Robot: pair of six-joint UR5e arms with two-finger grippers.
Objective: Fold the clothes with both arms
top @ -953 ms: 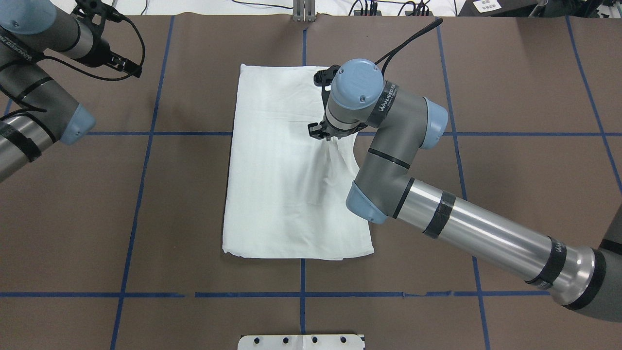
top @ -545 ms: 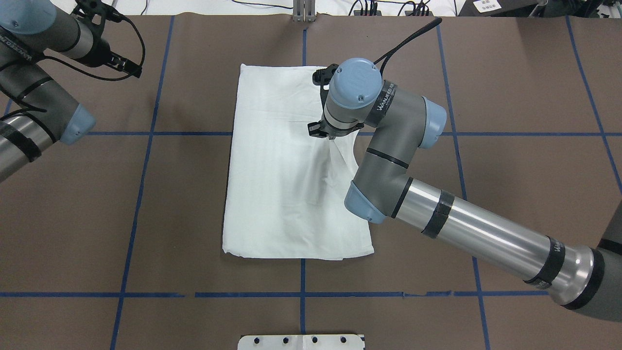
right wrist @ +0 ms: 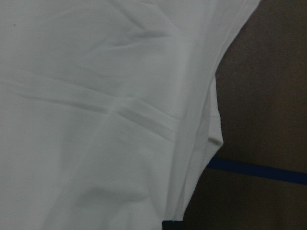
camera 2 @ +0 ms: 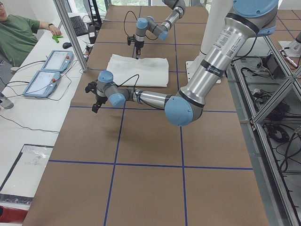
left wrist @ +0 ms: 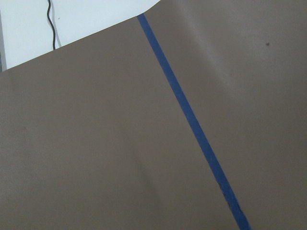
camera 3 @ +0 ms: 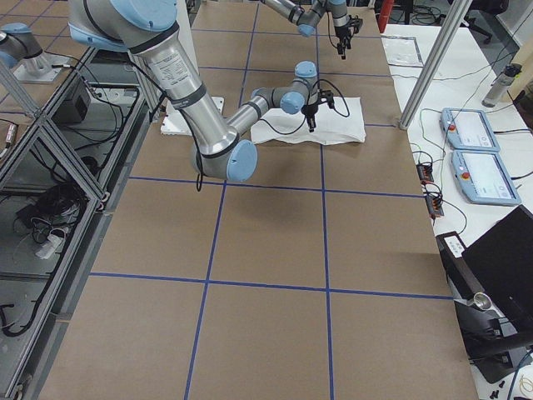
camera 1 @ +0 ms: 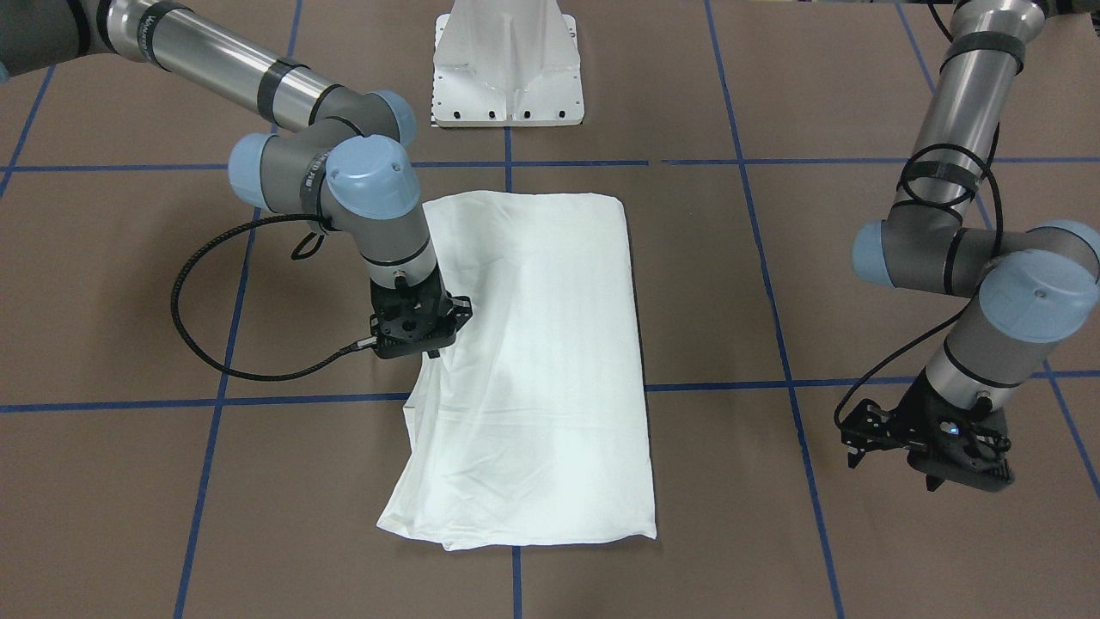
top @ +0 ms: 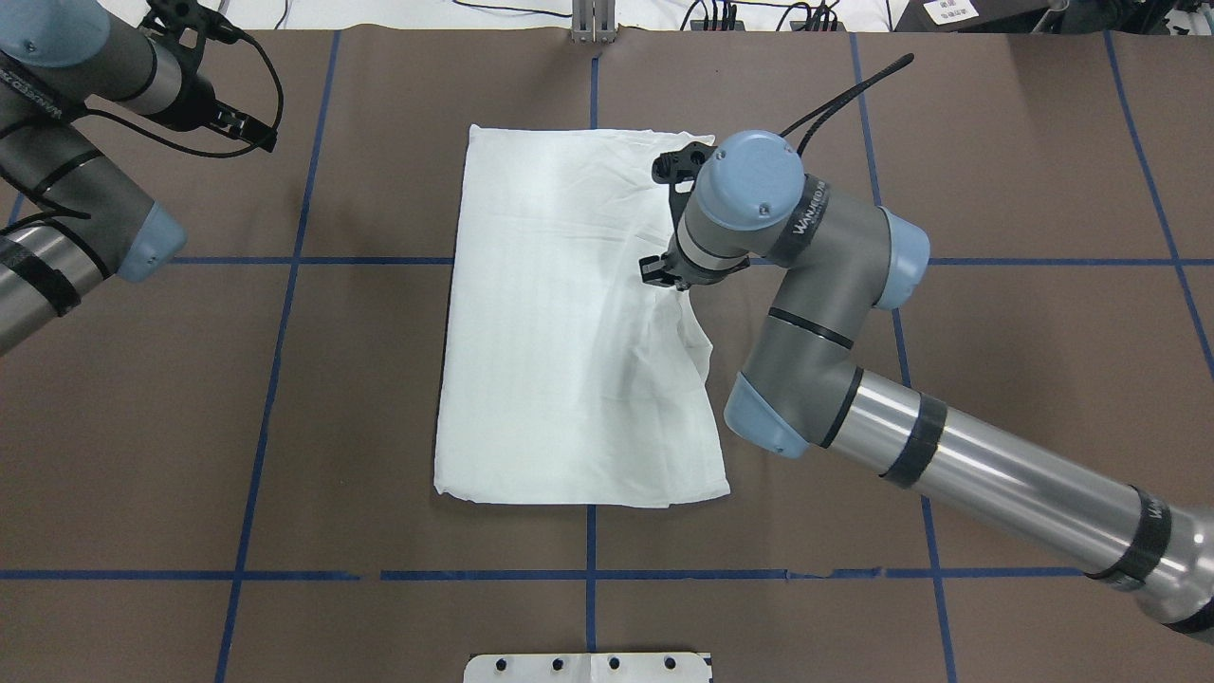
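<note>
Lying flat at worktop [top: 379, 427] centre: white T-shirt [top: 569, 332], folded into long rectangle, plain side up. Edge on robot's right puckered and lifted midway along. Right pincer [camera 1: 423, 344] points straight down, clenched on that raised edge. Left pincer [camera 1: 852, 443] released, jaws apart, hovering over brown worktop on robot's left, well apart from T-shirt. Blue tape lines [top: 285, 261] grid worktop. White pedestal base [camera 1: 507, 69] sits at robot's side of worktop.

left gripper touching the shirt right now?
No. In the overhead view the left gripper hangs over bare table near the far left corner, well apart from the T-shirt.
</note>
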